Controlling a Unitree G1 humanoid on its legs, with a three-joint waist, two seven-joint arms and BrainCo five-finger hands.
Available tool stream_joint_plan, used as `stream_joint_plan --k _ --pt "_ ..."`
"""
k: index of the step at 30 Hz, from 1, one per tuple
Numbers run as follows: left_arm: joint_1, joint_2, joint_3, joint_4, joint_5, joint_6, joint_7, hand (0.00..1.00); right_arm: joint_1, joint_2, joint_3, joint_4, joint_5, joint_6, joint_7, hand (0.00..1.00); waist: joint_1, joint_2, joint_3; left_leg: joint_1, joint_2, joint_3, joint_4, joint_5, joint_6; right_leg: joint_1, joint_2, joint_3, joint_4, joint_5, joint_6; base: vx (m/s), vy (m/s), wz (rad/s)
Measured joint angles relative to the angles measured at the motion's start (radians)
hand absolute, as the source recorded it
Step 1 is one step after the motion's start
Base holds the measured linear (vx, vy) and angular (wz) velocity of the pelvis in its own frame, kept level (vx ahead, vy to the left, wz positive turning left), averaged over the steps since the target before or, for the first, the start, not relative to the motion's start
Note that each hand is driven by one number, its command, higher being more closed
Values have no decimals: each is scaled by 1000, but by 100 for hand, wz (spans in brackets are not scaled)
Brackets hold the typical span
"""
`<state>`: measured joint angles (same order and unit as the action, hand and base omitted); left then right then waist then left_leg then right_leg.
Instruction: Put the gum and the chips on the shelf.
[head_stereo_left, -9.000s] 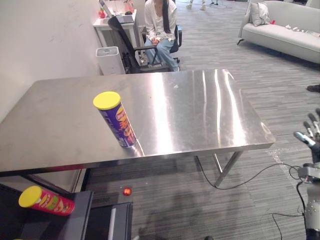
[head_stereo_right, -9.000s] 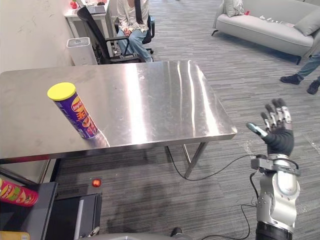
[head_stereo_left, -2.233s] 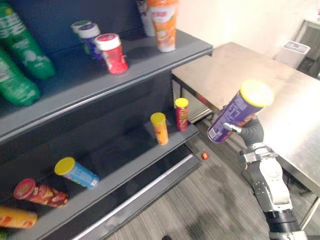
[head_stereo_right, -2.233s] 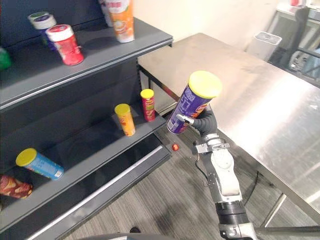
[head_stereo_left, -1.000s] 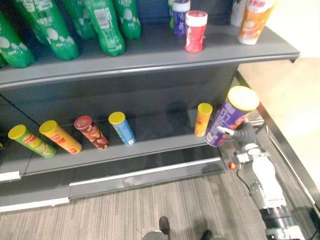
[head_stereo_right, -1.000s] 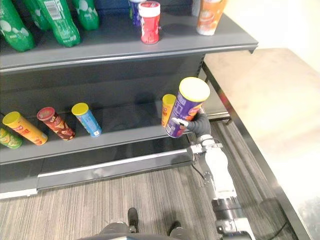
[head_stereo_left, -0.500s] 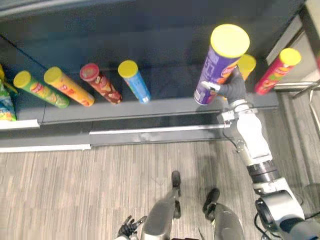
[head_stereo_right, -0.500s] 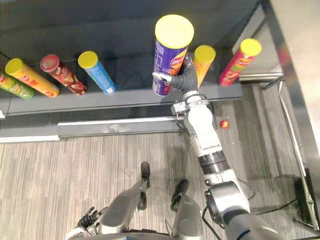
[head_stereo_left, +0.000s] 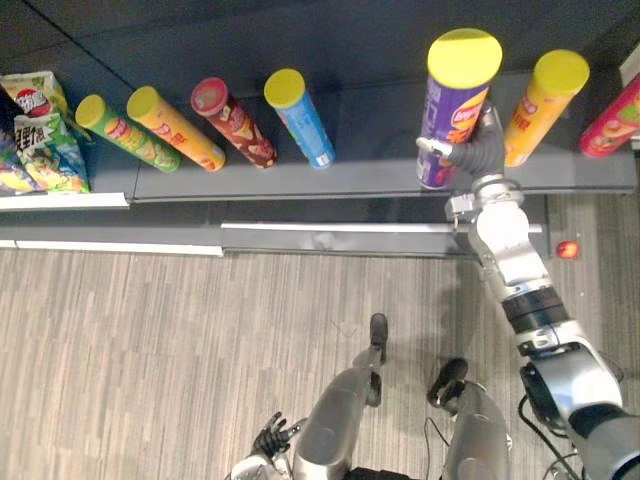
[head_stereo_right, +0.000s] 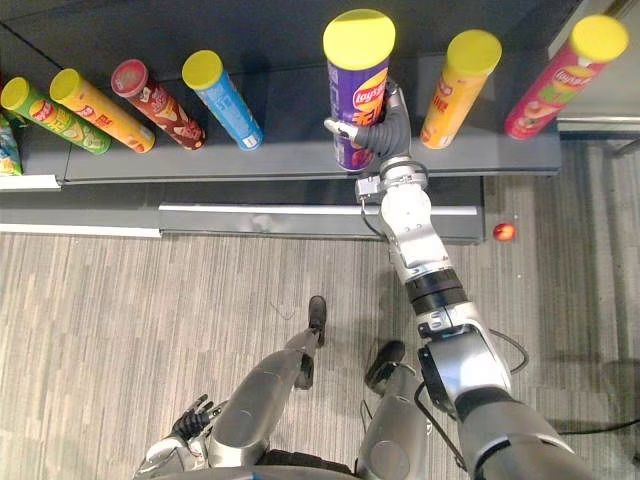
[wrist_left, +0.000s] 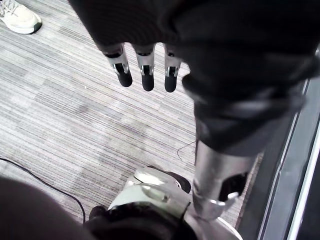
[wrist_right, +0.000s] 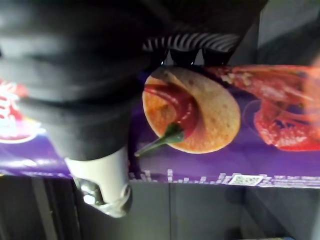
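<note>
Left eye view: your right robot hand (head_stereo_left: 478, 152) is clenched round the lower part of the purple chips can (head_stereo_left: 455, 100). It holds the can upright at the low shelf (head_stereo_left: 350, 182), in the gap between the blue can (head_stereo_left: 300, 118) on the left and the orange can (head_stereo_left: 545, 105) on the right. That gap looks chosen so the can goes in without knocking a neighbour. Right eye view: same grasp, can base down by the shelf board's near edge; can't tell if it rests there yet. The low side grip likely keeps the tube upright for set-down. Your left robot hand (head_stereo_right: 190, 418) hangs idle at the near left above the floor (head_stereo_right: 100, 300). Left wrist view: its fingers (wrist_left: 145, 70) are straight and relaxed, holding nothing, with a white shoe (wrist_left: 17, 17) on the floor beyond. Right wrist view: fingers wrapped over the purple wall, dark shelf just past it. Judgement: chips placing is nearly done; seat the base, then let go.
</note>
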<state>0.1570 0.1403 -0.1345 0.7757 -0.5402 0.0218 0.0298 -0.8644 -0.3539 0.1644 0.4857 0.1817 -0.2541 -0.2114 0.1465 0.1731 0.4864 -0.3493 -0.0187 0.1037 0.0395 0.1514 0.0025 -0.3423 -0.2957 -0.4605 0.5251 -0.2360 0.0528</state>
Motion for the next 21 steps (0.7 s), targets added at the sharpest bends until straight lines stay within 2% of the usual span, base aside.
stream_joint_plan --k 4,7,10,17,21 --pt "-8 6 -39 -18 -9 -4 -1 0 -43 -32 0 41 -67 -9 -33 100 23 27 10 -33 2 -3 3 12 -2 -44 -4 0 27 -8 -9 -20 -91 3" --pt "-8 14 -62 -19 -34 -19 -3 0 -69 -34 2 70 -76 -12 -43 100 31 28 10 -55 5 -4 15 14 -1 -65 -4 0 39 -12 -16 -11 -83 2" --pt "-15 22 -83 -23 -46 -23 -6 0 -84 -43 3 84 -104 -13 -59 100 51 30 8 -81 8 -6 36 11 -5 -85 -5 0 54 -17 -22 -22 -85 3" --pt "-17 30 -107 -24 -48 -24 -17 0 -123 -44 22 125 -107 -14 -72 100 65 39 2 -133 12 -26 68 8 -8 -120 -4 -13 71 -23 -30 -24 -61 6" --pt "-18 37 -132 -26 -77 -24 -31 0 -126 -51 40 156 -107 -14 -90 100 92 42 0 -141 14 -33 68 9 -10 -123 -4 -22 73 -26 -35 2 -68 5"
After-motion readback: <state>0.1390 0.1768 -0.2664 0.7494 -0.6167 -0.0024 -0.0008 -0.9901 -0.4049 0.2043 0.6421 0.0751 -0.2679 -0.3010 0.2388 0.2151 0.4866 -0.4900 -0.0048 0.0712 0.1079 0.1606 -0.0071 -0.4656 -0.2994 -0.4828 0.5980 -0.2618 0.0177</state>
